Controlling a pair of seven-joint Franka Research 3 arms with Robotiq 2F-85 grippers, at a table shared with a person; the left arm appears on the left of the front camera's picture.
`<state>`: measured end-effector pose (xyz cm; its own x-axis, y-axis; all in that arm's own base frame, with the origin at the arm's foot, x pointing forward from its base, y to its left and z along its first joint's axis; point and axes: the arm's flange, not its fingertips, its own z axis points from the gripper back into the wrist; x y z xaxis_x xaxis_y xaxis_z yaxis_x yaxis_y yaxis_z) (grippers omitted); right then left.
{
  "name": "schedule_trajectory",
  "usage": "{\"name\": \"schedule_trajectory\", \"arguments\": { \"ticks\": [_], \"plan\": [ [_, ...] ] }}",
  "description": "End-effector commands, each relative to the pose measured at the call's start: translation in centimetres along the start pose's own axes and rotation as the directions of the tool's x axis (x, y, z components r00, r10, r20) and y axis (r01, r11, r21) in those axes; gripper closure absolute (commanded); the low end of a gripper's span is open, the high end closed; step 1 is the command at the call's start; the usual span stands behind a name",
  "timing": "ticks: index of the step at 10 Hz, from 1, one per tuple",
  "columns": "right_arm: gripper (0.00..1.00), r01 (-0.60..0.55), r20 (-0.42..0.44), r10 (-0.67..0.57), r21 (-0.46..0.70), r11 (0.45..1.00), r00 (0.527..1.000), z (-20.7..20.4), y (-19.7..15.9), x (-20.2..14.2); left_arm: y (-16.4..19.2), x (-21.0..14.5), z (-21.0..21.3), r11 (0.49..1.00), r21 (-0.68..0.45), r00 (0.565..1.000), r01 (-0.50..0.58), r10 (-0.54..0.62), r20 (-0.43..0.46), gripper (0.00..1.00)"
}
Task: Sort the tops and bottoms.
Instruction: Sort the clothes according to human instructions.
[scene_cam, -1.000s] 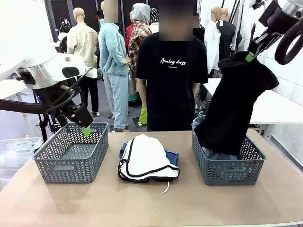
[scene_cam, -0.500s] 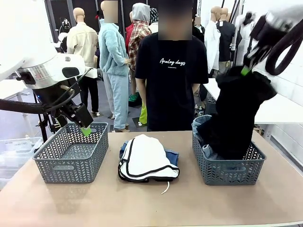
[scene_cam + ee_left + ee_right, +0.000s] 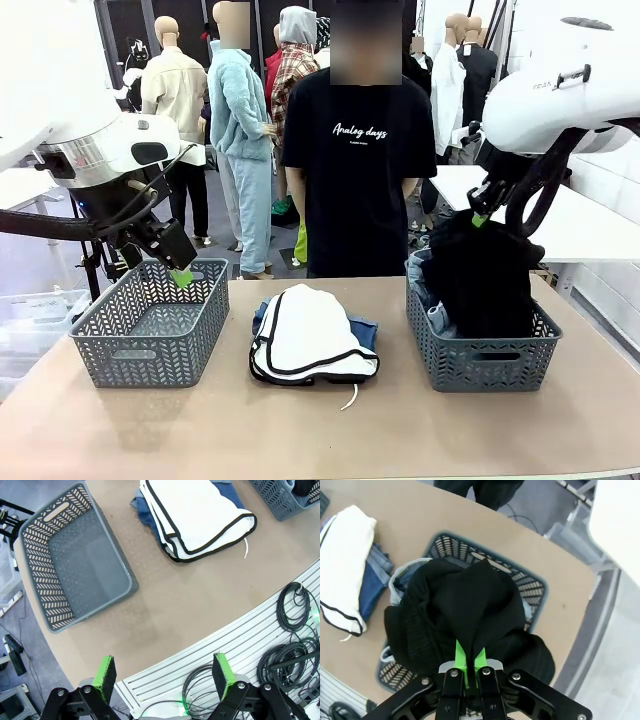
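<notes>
A: Where are the black trousers (image 3: 482, 280) compared with a second ago?
B: Lower. My right end effector (image 3: 468, 656) is clamped on a fold of them as before, but it has come down from high on the right. The trousers now sit bunched in the right basket (image 3: 480, 368) instead of hanging stretched above it.
A: And your other side?
B: Unchanged. My left end effector (image 3: 162, 671) hangs open by the left basket (image 3: 150, 335). The white top (image 3: 310, 335) lies on the bench (image 3: 300, 430) between the baskets.

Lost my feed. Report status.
Right gripper shut on black trousers, hanging into right basket. Left gripper open by left basket. White top on jeans. Nothing in the way.
</notes>
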<state>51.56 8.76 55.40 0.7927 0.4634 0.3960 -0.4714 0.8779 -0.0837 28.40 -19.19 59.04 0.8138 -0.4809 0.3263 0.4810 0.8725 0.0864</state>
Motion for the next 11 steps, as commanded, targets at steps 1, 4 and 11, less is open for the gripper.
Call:
{"name": "schedule_trajectory", "arguments": {
  "ticks": [1, 4, 11],
  "plan": [
    [1.0, 0.102, -0.06, -0.099, 0.033, 0.994, 0.993, -0.5, 0.4, -0.2, 0.1, -0.2, 0.0, 1.0, 0.005, 1.0, -0.012, 0.012, 0.001, 0.0],
    [1.0, 0.0, 0.0, 0.0, 0.0, 1.0, 1.0, 0.0, 0.0, 0.0, 0.1, -0.2, 0.0, 1.0, 0.005, 1.0, -0.012, 0.012, 0.001, 0.0],
    [1.0, 0.183, -0.03, -0.18, 0.169, 0.969, 0.983, -11.2, -3.4, -2.0, 0.1, -0.2, 0.0, 1.0, 0.005, 1.0, -0.012, 0.012, 0.001, 0.0]
  ]
}}
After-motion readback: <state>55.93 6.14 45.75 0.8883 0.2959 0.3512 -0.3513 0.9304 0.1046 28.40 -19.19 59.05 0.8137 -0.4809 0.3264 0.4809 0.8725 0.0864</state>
